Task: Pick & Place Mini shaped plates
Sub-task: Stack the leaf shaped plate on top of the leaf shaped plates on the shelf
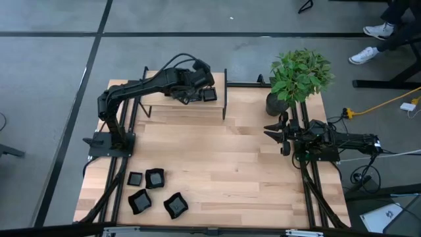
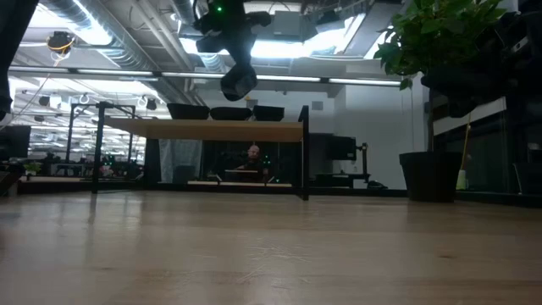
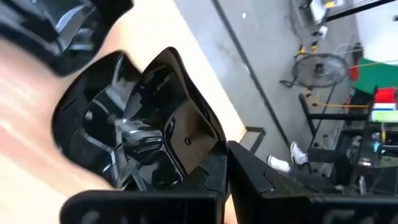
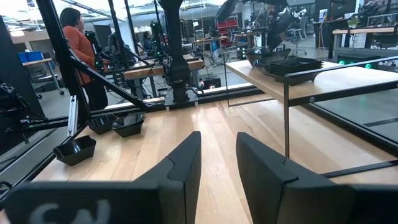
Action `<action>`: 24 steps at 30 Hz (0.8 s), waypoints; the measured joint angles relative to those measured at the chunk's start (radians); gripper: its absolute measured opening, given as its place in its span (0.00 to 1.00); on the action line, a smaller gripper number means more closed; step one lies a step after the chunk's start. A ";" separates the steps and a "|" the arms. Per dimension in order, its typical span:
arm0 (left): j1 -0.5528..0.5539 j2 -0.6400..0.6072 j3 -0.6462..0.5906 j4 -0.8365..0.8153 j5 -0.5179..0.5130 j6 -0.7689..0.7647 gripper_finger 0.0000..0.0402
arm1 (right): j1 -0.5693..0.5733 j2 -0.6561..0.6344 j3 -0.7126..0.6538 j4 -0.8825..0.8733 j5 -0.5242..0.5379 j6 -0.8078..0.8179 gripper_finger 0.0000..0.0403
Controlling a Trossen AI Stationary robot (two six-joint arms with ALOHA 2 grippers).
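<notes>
In the high view, the left gripper [image 1: 205,92] is extended over the raised wooden shelf [image 1: 184,104] at the back of the worktop [image 1: 230,164], its jaws pressed together on a black mini plate [image 1: 209,95] above the shelf top. Four further mini plates [image 1: 156,192] lie in a loose cluster on the worktop, well apart from the shelf on its near left side. The right gripper [image 1: 271,130] waits at the right edge, near the potted plant [image 1: 297,78], which stands at the worktop's back right corner; its jaws are slightly spread and hold nothing. In the low view, three dark dishes [image 2: 222,112] rest on the shelf [image 2: 212,129], directly below the left arm. In the left wrist view, the glossy plate [image 3: 140,124] is pinched at its rim. In the right wrist view, parted fingers [image 4: 180,168] face the shelf [image 4: 311,78], which carries stacked plates [image 4: 283,61]; a person [image 4: 78,46] stands beyond the worktop.
</notes>
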 joint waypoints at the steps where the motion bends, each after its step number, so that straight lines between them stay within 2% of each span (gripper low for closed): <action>1: 0.000 0.000 0.000 -0.005 0.012 -0.010 0.01 | 0.000 0.000 0.000 0.000 0.000 0.000 0.26; 5: 0.000 0.000 0.000 -0.038 0.042 -0.024 0.01 | 0.000 0.000 0.000 0.000 0.000 0.000 0.26; 12: 0.003 0.000 0.000 -0.112 0.075 -0.154 0.01 | 0.000 0.000 0.000 0.000 0.000 0.000 0.26; 16: 0.025 0.000 0.000 -0.113 0.090 -0.146 0.01 | 0.000 0.000 0.000 0.000 0.000 0.000 0.26; 19: 0.051 0.000 0.000 -0.113 0.149 -0.131 0.02 | 0.000 0.000 0.000 0.000 0.000 0.000 0.26; 24: 0.074 0.001 0.000 -0.113 0.209 -0.098 0.08 | 0.000 0.000 0.000 0.000 0.000 0.000 0.26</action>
